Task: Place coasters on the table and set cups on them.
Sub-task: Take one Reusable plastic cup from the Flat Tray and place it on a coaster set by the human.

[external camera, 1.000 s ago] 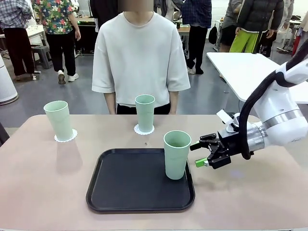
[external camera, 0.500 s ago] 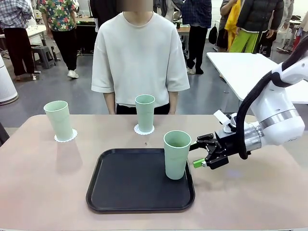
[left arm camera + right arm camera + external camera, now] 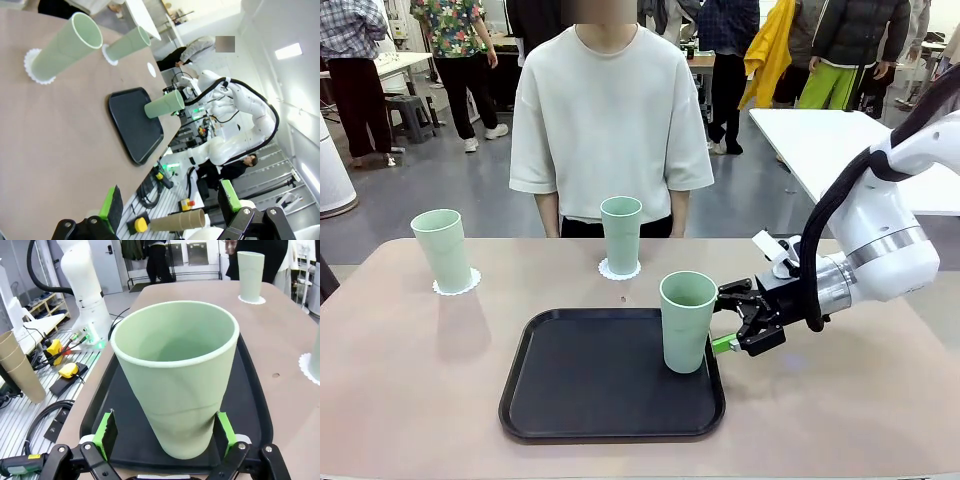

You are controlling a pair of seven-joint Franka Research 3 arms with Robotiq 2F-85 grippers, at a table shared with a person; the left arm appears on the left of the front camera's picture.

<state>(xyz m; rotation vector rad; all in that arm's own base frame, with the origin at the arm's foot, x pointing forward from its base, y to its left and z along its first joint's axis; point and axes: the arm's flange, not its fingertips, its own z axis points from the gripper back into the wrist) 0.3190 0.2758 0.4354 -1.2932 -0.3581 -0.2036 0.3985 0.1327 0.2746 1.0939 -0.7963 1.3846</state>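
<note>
Mint cups: two sat on coasters [image 3: 619, 269], third [image 3: 687, 320] on tray [image 3: 580, 390].
Right gripper's [image 3: 732, 320] fingers spread around it, not clenched.

One pale mint-green cup [image 3: 687, 320] stands upright on the tray's right side, right between the right gripper's [image 3: 730, 322] spread fingers. Well beyond that gripper, across the beige table [image 3: 410, 350], two more identical cups [image 3: 621, 233] [image 3: 442, 249] stand upright, each on a scalloped white coaster [image 3: 619, 270] [image 3: 457, 285].
</note>
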